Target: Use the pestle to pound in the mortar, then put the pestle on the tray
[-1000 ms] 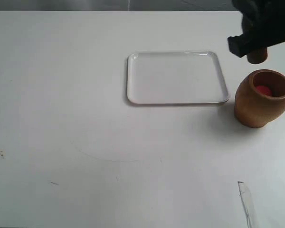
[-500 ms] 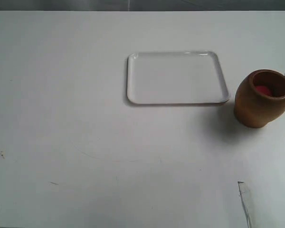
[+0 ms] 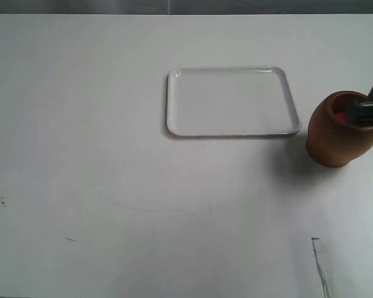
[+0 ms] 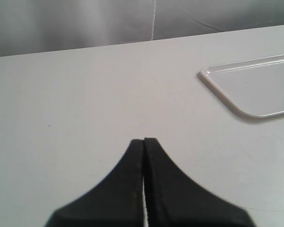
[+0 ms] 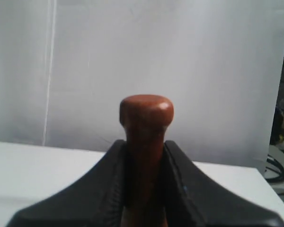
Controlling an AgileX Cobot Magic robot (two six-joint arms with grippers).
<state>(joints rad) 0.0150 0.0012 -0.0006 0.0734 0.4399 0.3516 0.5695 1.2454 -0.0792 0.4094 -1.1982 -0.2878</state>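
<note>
The light-brown mortar (image 3: 336, 135) stands on the table at the right, just right of the white tray (image 3: 230, 102), which holds nothing. Something red (image 3: 341, 117) lies inside the mortar. A dark part of my right gripper (image 3: 368, 112) reaches in from the right edge across the mortar's mouth. In the right wrist view my right gripper (image 5: 144, 142) is shut on the reddish-brown pestle (image 5: 146, 113), whose rounded end sticks out beyond the fingertips. My left gripper (image 4: 144, 140) is shut on nothing, well above bare table, with a corner of the tray (image 4: 255, 87) off to one side.
The white table (image 3: 112, 186) carries a few small marks and a scuff near its front right (image 3: 320, 264). A grey wall or curtain stands behind the table's far edge (image 4: 85, 23).
The right gripper with the pestle was above and behind the mortar, then swung almost out of view to the right. Now a dark part of it is back across the mortar's mouth.
</note>
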